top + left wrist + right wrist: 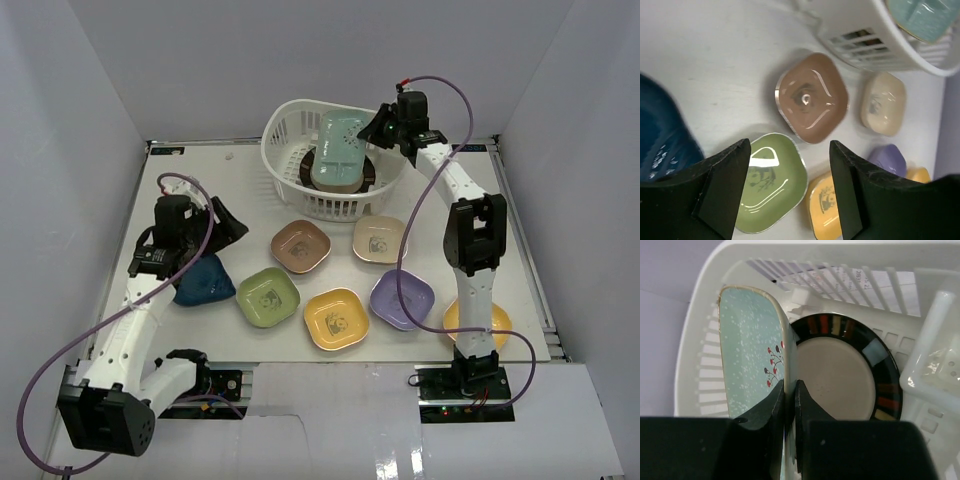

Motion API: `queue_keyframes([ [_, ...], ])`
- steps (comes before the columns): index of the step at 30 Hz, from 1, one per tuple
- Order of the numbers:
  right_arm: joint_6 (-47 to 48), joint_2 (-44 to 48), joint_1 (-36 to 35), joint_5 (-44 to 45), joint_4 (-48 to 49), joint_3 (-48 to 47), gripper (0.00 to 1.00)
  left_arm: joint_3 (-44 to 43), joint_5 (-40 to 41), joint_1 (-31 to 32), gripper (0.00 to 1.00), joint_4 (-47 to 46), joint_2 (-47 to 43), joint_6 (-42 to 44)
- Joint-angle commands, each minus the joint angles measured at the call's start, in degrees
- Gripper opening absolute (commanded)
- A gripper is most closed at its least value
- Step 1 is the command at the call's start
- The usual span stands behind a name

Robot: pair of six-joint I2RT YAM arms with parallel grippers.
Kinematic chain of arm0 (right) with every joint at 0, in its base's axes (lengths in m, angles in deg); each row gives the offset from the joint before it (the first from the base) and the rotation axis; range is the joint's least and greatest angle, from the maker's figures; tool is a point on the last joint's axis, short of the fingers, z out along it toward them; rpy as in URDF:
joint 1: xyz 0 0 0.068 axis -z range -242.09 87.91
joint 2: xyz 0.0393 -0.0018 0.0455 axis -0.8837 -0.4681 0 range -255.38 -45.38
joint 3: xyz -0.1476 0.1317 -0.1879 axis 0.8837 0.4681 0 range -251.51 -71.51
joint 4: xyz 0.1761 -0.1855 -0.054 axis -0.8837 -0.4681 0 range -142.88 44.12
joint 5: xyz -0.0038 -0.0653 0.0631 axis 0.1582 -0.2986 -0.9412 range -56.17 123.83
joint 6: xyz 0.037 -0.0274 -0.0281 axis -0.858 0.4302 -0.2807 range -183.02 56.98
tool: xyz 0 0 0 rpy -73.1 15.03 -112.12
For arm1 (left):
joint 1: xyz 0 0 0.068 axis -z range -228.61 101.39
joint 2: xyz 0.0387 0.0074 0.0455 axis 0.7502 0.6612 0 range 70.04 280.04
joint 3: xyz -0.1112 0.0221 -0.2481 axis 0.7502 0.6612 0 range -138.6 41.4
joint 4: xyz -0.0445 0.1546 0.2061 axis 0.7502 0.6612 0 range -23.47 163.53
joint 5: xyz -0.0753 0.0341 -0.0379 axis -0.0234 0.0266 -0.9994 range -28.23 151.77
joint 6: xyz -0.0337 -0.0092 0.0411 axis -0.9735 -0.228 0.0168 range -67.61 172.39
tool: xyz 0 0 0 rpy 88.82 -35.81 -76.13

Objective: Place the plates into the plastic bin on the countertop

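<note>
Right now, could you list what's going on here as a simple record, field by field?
In the plastic bin: mint-green tray, black striped plate
Right end effector: shut on mint-green tray's rim
Left end effector: open, holding nothing, over countertop
Outside bin: brown dish, beige dish, green dish, yellow dish, purple dish, orange dish, dark blue dish

Open countertop [215, 175] lies in the upper left of the top view, a clear way in. The plastic bin [330, 207] is mostly filled: the mint-green tray [338, 150], clamped in the right gripper [790, 392], tilts across its middle. Below it 6 small dishes [336, 318] sit close together with narrow gaps, and the right arm [470, 240] blocks the right side.
</note>
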Motion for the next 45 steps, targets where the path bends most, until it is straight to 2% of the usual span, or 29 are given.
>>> queue_keyframes([
  [1, -3.4, -1.0, -2.0, -2.8, 5.5, -6.4, 0.08, 0.2, 16.5, 0.0, 0.74, 9.6, -3.6, -4.0],
  [4, -2.9, -3.2, -1.8, -2.7, 5.2, -7.3, 0.08, 0.5, 21.6, 0.0, 0.75, 12.7, -5.8, -7.5],
  [8, -3.1, -4.9, -1.6, -3.5, 5.6, -6.0, 0.08, 1.7, 27.7, 0.0, 0.89, 17.6, -8.4, -11.5],
  [11, -3.4, -5.1, -1.7, -3.5, 6.9, -3.8, 0.08, 3.4, 31.0, 0.0, 0.91, 20.2, -9.8, -13.3],
  [14, -2.6, -5.4, -1.9, -2.8, 6.7, -2.7, 0.16, 5.3, 31.9, 0.0, 0.93, 22.8, -9.7, -16.1],
  [17, -1.7, -5.3, -2.1, -2.4, 6.7, -1.3, 0.26, 7.9, 29.5, -0.9, 0.94, 25.3, -8.4, -20.6],
  [20, -1.4, -4.7, -2.4, -2.1, 7.4, 0.2, 0.42, 10.0, 25.3, -3.2, 0.93, 26.4, -7.8, -24.1],
  [23, -1.3, -4.6, -3.0, -2.3, 7.6, 0.5, 0.52, 10.8, 23.7, -4.4, 0.92, 29.2, -6.3, -26.4],
  [29, 2.2, -2.5, -4.6, -2.5, 6.9, 0.2, 0.89, 17.2, 20.4, -7.1, 0.95, 28.6, -3.7, -31.2],
  [31, 4.3, -1.8, -5.1, -3.2, 5.9, -0.7, 0.95, 19.0, 21.4, -7.2, 0.96, 26.9, -3.9, -33.1],
  [37, 8.9, 1.1, -5.9, -8.9, 4.1, -1.2, 0.97, 20.0, 25.9, -9.7, 0.93, 19.4, -4.4, -36.8],
  [45, 13.1, 6.9, -6.4, -13.3, 3.9, 5.3, 0.98, 26.1, 27.3, -10.9, 0.86, 5.8, -2.0, -37.4],
])
